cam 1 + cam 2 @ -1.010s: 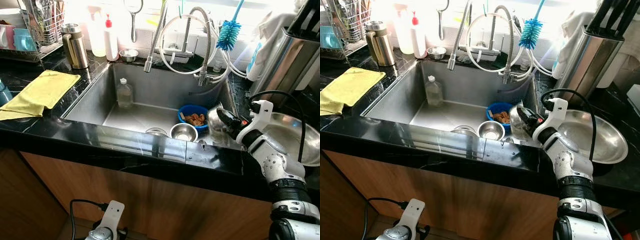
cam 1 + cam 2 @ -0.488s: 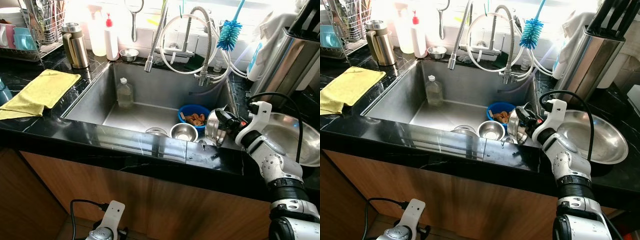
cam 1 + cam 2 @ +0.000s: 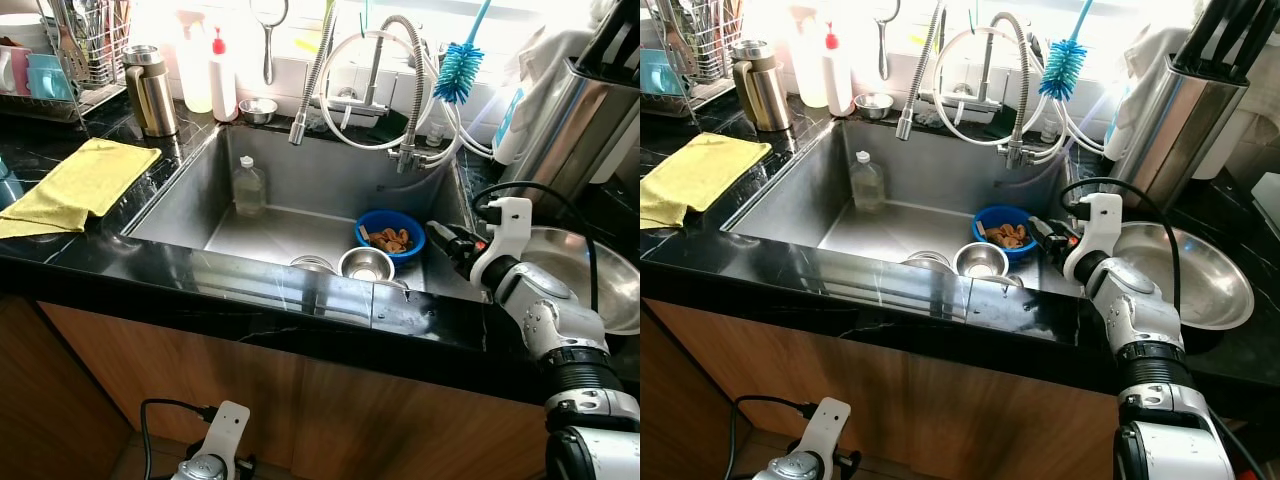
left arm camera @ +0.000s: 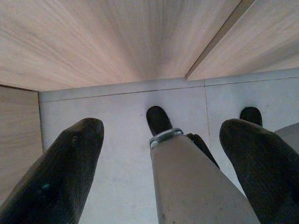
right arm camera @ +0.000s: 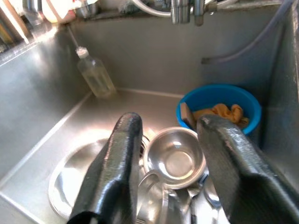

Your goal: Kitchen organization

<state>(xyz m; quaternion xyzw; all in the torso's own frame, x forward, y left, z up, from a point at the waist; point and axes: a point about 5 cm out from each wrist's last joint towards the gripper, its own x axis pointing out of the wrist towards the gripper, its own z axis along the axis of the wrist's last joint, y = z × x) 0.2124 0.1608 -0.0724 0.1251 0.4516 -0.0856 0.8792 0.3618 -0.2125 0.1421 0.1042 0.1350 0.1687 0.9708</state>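
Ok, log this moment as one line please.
right pincer: open, empty, over sink | below: small steel bowl, blue bowl | left pincer: open, idle

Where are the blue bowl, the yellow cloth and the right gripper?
blue bowl (image 3: 392,222): left eye view, on its back rim.
yellow cloth (image 3: 80,184): left eye view, middle of the cloth.
right gripper (image 5: 170,154): right wrist view, midway between its open fingertips.

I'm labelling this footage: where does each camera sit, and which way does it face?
Eye views: on the head, looking down at the sink; right gripper at its right wall.
Left wrist view: low, facing floor and cabinet; left gripper open.
Right wrist view: above the sink; open fingers.
Shared: blue bowl, small steel bowl, bottle.
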